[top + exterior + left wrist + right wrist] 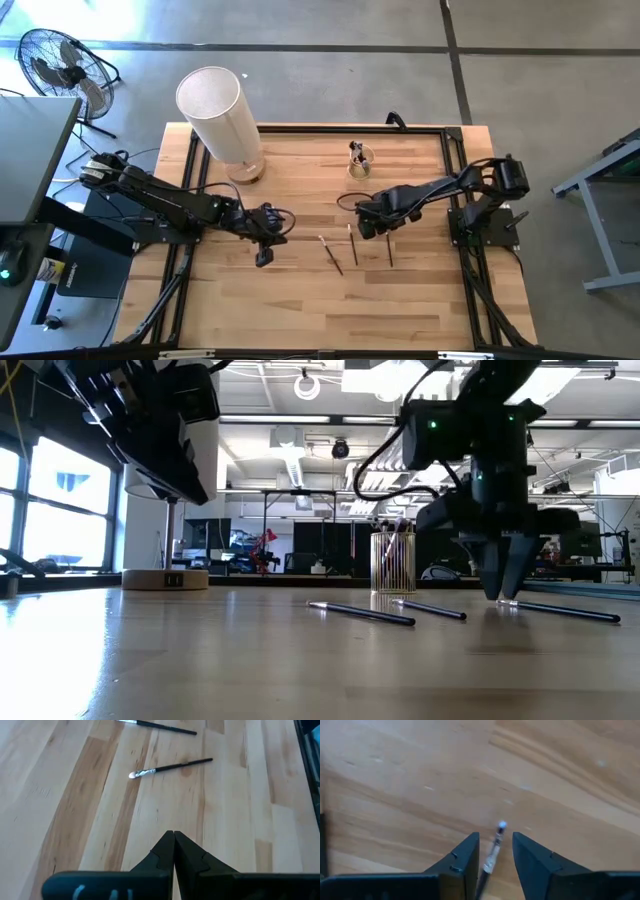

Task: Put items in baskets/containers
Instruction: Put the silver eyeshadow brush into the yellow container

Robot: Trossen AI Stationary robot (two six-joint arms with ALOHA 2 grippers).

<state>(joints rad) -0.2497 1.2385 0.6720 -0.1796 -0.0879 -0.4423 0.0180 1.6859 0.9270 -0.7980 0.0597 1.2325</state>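
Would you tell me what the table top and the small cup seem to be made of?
The table top looks like pale wood planks with a smooth finish: grain and seams show. The small cup seems to be gold-coloured metal wire; the brushes inside show through.

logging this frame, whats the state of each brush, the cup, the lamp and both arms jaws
left gripper: jaws shut, empty, above bare wood
right gripper: jaws open, straddling a brush tip, not closed on it
three makeup brushes: lying flat on the table, apart from each other
gold wire cup: upright, holding several brushes
white cylinder: standing on its wooden base
fan: on the floor, spin cannot be told
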